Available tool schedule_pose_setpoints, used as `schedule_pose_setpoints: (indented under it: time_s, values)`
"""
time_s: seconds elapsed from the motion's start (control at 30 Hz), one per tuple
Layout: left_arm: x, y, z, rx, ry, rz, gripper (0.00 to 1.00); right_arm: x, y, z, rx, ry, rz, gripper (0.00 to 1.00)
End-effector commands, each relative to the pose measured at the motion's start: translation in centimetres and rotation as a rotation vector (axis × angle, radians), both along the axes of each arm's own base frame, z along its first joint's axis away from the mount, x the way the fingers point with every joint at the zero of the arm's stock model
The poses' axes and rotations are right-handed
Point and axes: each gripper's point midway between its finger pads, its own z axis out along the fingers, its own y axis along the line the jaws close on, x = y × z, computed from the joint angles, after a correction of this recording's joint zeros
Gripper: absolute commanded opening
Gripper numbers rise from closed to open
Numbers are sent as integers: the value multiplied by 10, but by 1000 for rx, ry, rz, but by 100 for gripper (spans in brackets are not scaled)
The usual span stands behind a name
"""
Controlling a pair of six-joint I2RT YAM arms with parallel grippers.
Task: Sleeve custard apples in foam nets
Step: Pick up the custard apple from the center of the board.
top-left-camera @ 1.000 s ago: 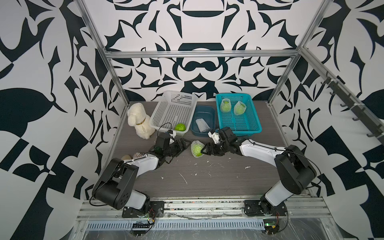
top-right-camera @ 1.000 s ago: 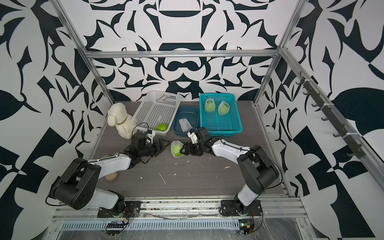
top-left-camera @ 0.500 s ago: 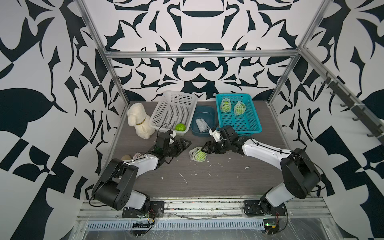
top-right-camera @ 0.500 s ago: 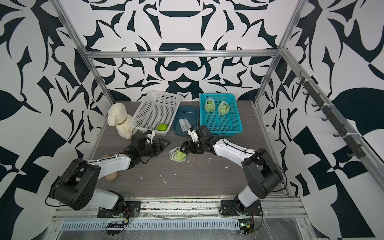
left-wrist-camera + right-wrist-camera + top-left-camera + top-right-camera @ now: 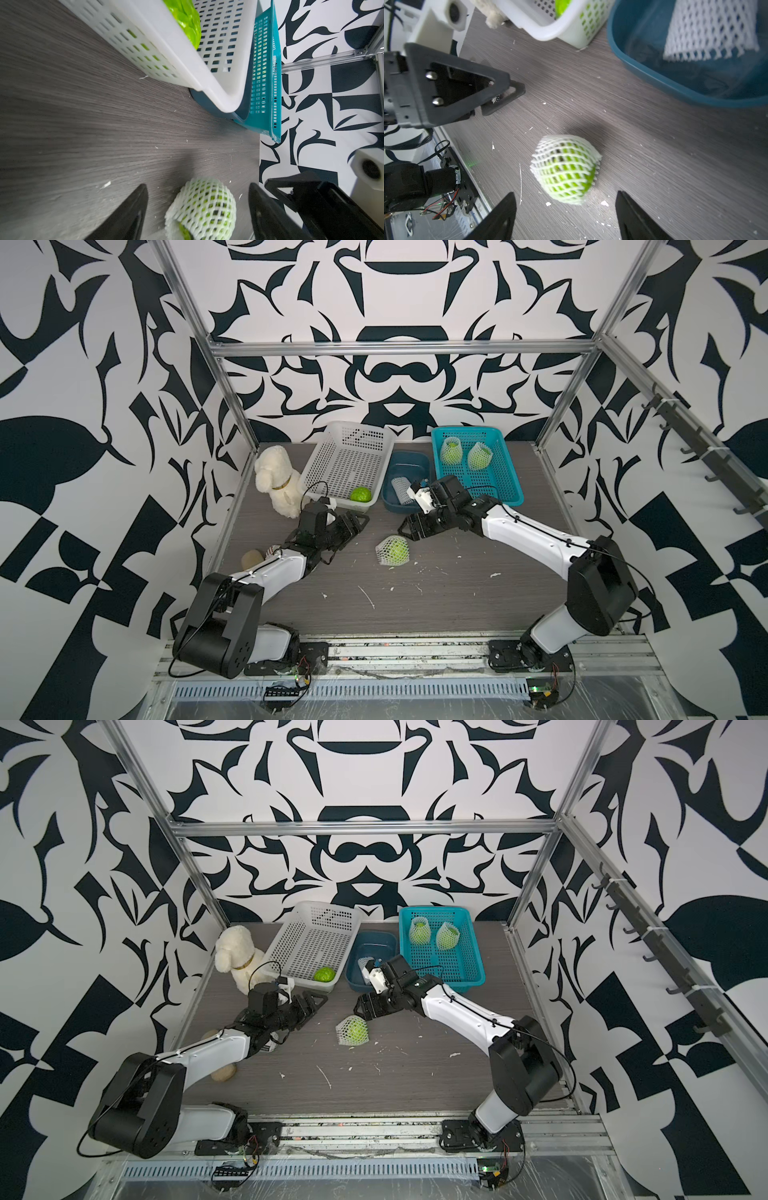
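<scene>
My left pincer [image 5: 358, 526] and right pincer [image 5: 406, 531] both gape released and empty. They flank 1 sleeved custard apple [image 5: 392, 549] lying on the surface [image 5: 457, 593], ready, I judge, for the teal basket [image 5: 486, 485]. 1 bare custard apple [image 5: 360, 494] waits in the white basket [image 5: 345, 464].

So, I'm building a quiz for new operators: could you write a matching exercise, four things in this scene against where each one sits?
Things
1. bare bumpy green custard apple
2. green custard apple sleeved in white foam net
3. empty white foam mesh net
4. cream plush toy dog

Places
A. in the dark blue plastic tub
B. on the grey wood-grain table, between the open left claw and open right claw
C. in the white perforated plastic basket
D. on the table, beside the white basket

Pairs: 1-C, 2-B, 3-A, 4-D
</scene>
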Motion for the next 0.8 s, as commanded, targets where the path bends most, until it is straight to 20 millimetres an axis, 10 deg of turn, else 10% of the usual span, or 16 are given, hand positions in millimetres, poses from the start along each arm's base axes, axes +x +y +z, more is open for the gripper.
schedule_pose_setpoints:
  time_s: [0.0, 0.77]
  values:
    - [-3, 8, -3, 43, 0, 8, 78, -10, 5, 5, -95, -117, 102, 79]
    - [-6, 35, 4, 29, -4, 51, 79, -16, 55, -40, -307, -400, 760, 99]
